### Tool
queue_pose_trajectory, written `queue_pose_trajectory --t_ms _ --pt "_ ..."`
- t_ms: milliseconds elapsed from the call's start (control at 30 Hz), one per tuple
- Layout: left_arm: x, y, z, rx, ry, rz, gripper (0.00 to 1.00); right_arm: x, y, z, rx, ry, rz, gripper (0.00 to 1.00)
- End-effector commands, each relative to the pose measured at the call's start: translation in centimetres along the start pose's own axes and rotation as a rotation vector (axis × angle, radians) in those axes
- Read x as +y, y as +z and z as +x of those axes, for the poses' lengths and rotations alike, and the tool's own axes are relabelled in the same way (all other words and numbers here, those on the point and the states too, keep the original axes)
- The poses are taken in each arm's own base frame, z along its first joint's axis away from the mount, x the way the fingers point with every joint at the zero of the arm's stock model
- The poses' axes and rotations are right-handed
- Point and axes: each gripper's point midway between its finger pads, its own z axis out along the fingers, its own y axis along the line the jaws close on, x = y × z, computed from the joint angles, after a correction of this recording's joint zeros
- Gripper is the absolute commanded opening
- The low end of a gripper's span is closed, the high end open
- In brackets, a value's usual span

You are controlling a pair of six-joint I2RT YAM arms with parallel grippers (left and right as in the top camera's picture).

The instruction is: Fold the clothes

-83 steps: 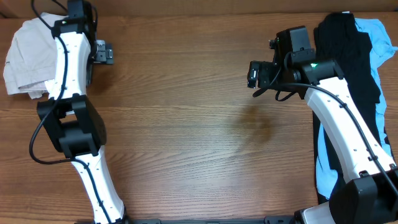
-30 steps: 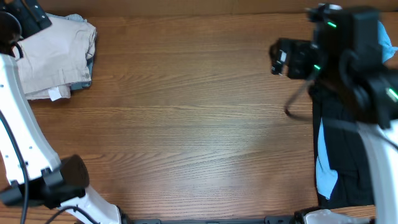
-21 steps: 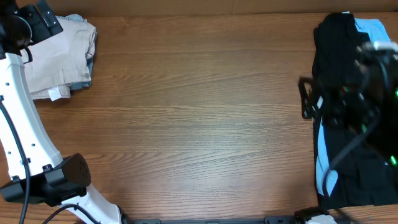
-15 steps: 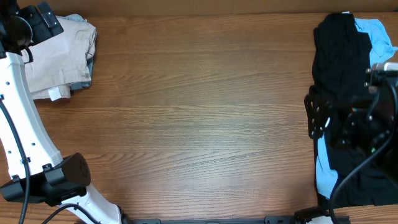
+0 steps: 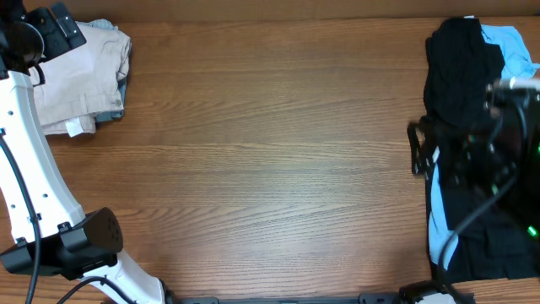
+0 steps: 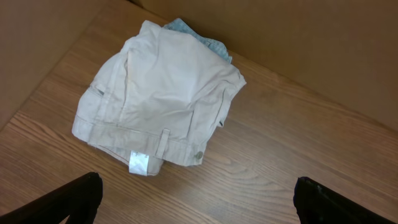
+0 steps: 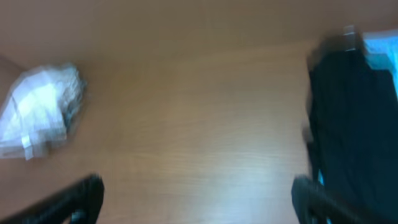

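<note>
Clothes [image 5: 460,76]: black heap over blue garment [image 5: 515,46], right edge of desk [image 5: 270,169]; beige shorts [image 5: 76,80] folded far left. Soft, limp, light; likely best pinched at a hem corner. The left tool [image 6: 199,205] and right tool [image 7: 196,202] gape wide, empty.

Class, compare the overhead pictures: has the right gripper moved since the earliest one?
Yes. The right gripper moved rightward, from well left of the black garment to its left edge.

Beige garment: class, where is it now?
Overhead, the beige garment lies at the table's far-left corner, atop a pale blue garment, beside the left arm.
</note>
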Motion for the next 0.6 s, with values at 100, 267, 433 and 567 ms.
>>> queue_pose_trajectory --t_ms 100,267,433,567 --pt "-0.3 0.0 0.0 0.000 -0.015 0.009 1.00 -0.2 5.7 0.5 -0.269 -0.037 -0.075 1.00" --pt "-0.3 0.0 0.0 0.000 -0.015 0.009 1.00 -2.4 8.7 7.9 -0.377 -0.049 -0.100 1.00" --pt "-0.3 0.0 0.0 0.000 -0.015 0.009 1.00 -4.8 9.9 14.5 -0.478 -0.051 -0.108 1.00" --pt "-0.3 0.0 0.0 0.000 -0.015 0.009 1.00 -5.9 10.9 18.7 -0.475 -0.055 -0.124 1.00"
